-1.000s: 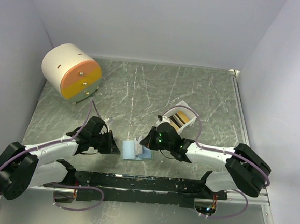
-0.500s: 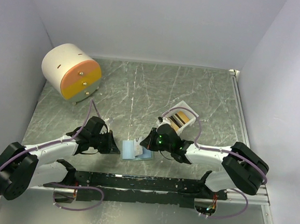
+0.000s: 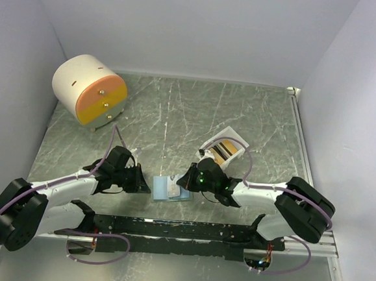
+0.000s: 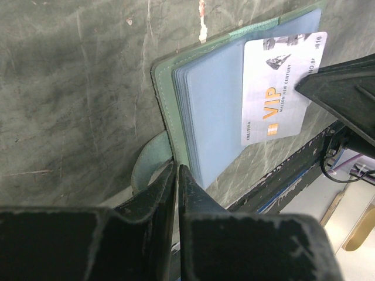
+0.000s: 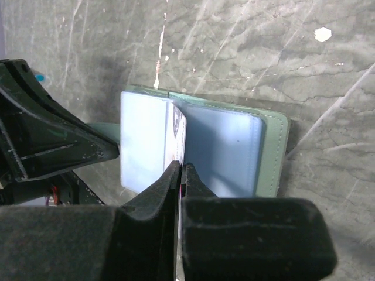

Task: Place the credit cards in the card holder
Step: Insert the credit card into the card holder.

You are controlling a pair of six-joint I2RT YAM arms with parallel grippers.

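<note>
The card holder (image 3: 166,189) lies open on the table between the arms, sage green outside and pale blue inside. It shows in the left wrist view (image 4: 211,111) and the right wrist view (image 5: 234,146). My left gripper (image 3: 146,188) is shut at the holder's left green edge (image 4: 177,170). My right gripper (image 3: 186,179) is shut on a white credit card marked VIP (image 4: 275,88). It holds the card on edge over the blue pockets (image 5: 179,132). More credit cards (image 3: 224,148), orange-gold and striped, lie in the white tray.
The small white tray (image 3: 238,143) stands behind my right gripper. A round cream-and-orange drawer cabinet (image 3: 89,92) stands at the back left. A black rail (image 3: 174,229) runs along the near edge. White walls enclose the table.
My right arm has shifted slightly while the white card stays over the open holder. The left arm has not moved.
</note>
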